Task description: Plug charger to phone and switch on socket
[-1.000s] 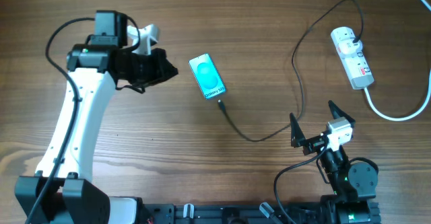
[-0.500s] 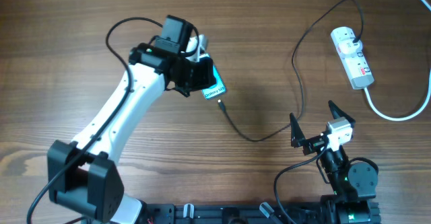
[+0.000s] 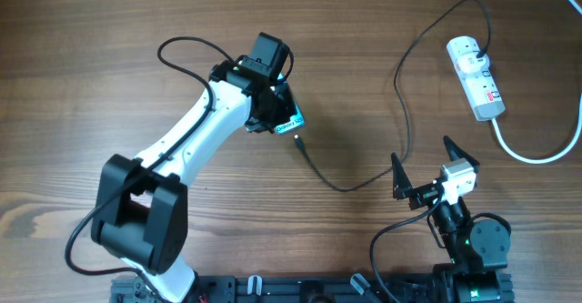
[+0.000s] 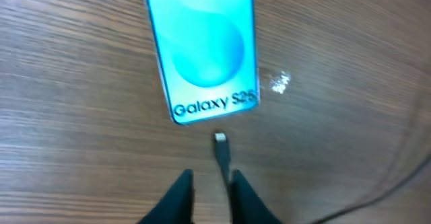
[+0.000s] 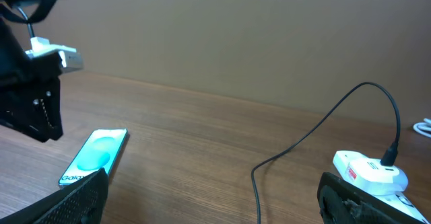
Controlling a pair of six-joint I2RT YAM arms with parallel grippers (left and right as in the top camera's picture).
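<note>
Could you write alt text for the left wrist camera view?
A phone with a bright teal screen reading Galaxy S25 lies on a wooden table, the charger's plug tip just short of its bottom edge, not plugged in. The dark fingers of the left gripper hover above the table.

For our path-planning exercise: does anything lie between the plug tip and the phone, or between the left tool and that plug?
Nothing visible. Bare table separates plug tip from phone; the left tool hovers above the table near the phone.
</note>
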